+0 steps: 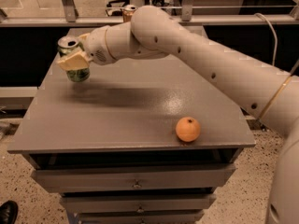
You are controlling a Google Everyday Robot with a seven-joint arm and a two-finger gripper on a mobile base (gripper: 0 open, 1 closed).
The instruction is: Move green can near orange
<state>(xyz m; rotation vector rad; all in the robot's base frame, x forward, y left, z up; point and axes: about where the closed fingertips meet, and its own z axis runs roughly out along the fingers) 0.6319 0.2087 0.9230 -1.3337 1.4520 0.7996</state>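
Note:
The green can [74, 59], with a silver top, is held in my gripper [74, 61] and hangs a little above the far left part of the grey cabinet top [131, 111]. The gripper's pale yellowish fingers [70, 62] are shut across the can's body. The orange [188, 129] lies on the cabinet top near its front right edge, well to the right of the can and closer to the camera. My white arm reaches in from the right across the back of the cabinet.
An orange-brown can [128, 11] stands at the back edge behind my arm. The cabinet has drawers [135, 178] below its front edge. A dark shoe [7, 212] shows on the floor at the bottom left.

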